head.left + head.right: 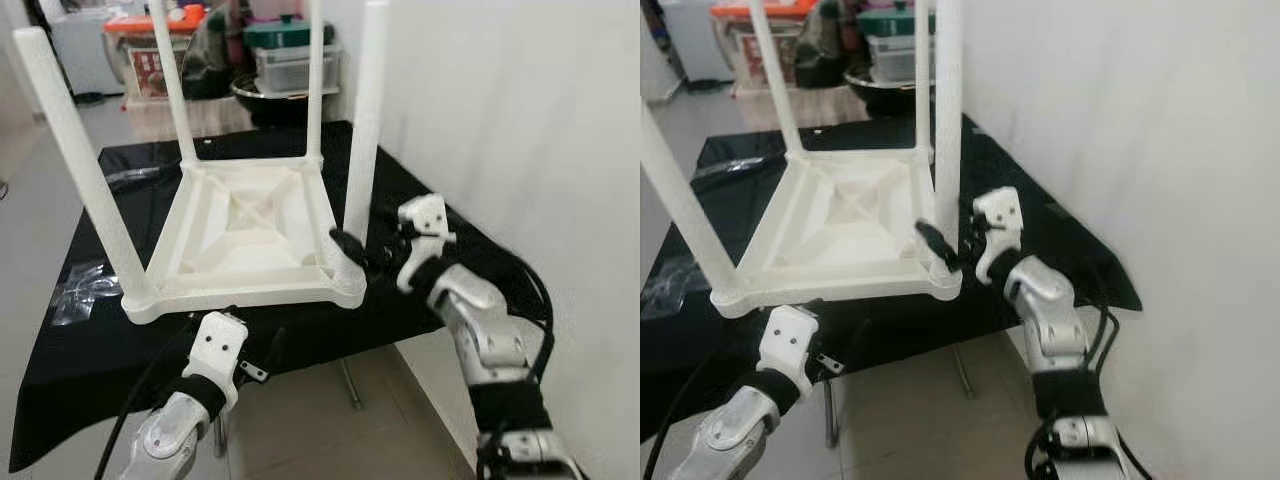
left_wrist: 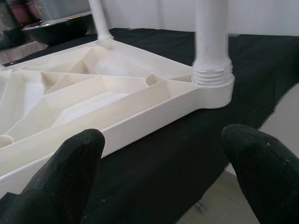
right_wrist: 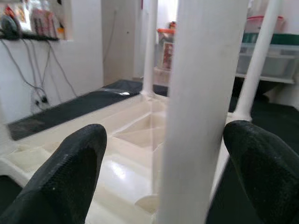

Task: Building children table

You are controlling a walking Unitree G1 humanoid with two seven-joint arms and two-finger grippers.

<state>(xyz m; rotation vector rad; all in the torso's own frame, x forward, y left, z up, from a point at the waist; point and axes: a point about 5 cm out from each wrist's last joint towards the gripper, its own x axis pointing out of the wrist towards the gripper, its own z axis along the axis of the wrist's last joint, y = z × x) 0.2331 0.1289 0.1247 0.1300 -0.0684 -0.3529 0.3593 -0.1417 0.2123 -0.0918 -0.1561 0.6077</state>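
Table: white plastic children's table (image 1: 245,235) lies upside down on the black-draped surface (image 1: 90,350), four legs up.
Right claw (image 1: 372,243): fingers wide, straddling the near-right white round leg (image 1: 362,130) low down, not gripping.
Left claw (image 2: 161,177): wide, empty, facing the near frame edge.
My tip: I'd close squarely on the leg, twist until the threads seat.

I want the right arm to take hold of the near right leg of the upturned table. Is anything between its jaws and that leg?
Nothing visible. The right gripper is open, with the near right leg standing directly between its fingers, low near the white table top.
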